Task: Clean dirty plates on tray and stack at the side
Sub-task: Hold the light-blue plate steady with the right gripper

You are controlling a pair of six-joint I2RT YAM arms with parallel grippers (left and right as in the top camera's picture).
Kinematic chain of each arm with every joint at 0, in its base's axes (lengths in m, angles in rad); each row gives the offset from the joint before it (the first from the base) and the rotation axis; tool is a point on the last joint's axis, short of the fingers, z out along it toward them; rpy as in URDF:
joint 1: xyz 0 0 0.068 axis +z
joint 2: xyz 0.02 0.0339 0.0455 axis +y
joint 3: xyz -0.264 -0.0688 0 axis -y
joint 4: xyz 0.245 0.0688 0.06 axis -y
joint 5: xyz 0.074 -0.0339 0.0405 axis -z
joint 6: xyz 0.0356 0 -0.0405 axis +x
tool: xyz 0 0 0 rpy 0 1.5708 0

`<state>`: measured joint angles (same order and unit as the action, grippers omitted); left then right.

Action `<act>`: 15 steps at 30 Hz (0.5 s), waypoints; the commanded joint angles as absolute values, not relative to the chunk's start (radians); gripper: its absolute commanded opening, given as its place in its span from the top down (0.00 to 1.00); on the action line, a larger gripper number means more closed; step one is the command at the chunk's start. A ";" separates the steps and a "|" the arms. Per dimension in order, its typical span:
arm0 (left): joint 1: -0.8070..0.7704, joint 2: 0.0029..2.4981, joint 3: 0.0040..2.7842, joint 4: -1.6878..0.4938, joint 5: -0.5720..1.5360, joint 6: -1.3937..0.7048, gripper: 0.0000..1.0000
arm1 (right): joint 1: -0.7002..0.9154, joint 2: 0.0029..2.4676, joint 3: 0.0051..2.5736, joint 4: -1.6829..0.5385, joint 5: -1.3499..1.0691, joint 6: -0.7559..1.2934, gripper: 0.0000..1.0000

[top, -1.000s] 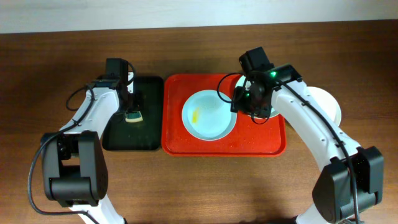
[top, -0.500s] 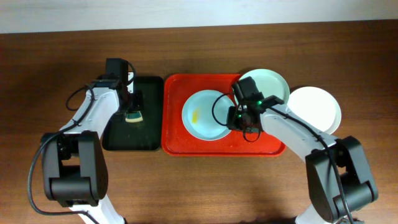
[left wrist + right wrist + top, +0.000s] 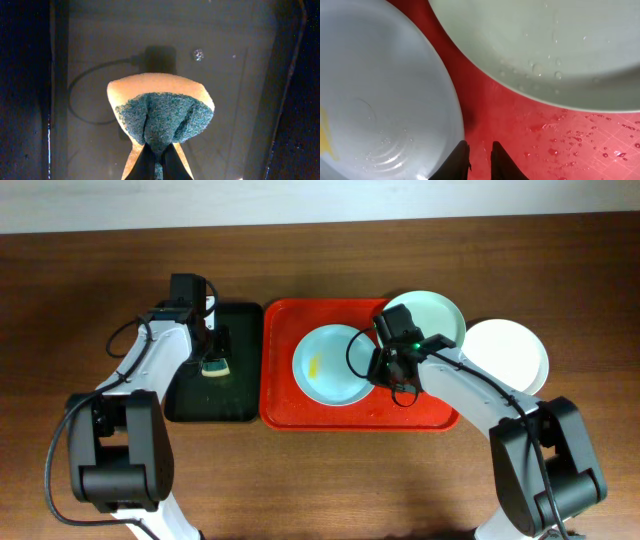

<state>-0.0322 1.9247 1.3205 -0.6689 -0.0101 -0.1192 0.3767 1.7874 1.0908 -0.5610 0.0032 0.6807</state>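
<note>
The red tray [image 3: 400, 416] holds the pale blue plate [image 3: 335, 365] with a yellow smear in its left half. The pale mint green plate [image 3: 436, 315] lies at the tray's far right corner, overhanging the rim. The cream-white plate [image 3: 510, 352] lies on the table right of the tray. My right gripper [image 3: 383, 370] is low at the blue plate's right rim. In the right wrist view, the right gripper [image 3: 480, 156] stands narrowly open over wet red tray [image 3: 530, 135], the left finger at the blue plate's [image 3: 380, 100] edge, the mint plate [image 3: 545, 45] beyond. My left gripper [image 3: 214, 358] is shut on a sponge [image 3: 160, 110].
A black tray [image 3: 190, 402] lies left of the red tray; the left gripper [image 3: 159, 161] holds the yellow and green sponge just above its wet floor [image 3: 250, 75]. Water drops lie on the red tray and the mint plate.
My right arm has come straight down to the blue plate's right rim, uncovering the mint plate. The left arm has not moved.
</note>
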 commanded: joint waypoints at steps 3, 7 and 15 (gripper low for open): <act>-0.033 1.932 1.327 -0.667 0.005 -0.104 0.99 | 0.379 1.815 1.080 -0.541 0.008 0.693 0.76; -0.033 1.932 1.327 -0.667 0.005 -0.104 0.99 | 0.379 1.819 1.080 -0.533 0.008 0.693 0.75; -0.033 1.932 1.327 -0.667 0.004 -0.104 0.99 | 0.379 1.825 1.080 -0.523 0.004 0.692 0.75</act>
<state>-0.0322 1.9247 1.3205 -0.6689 -0.0101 -0.1192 0.3767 1.8095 1.0908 -0.5255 0.0025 0.6846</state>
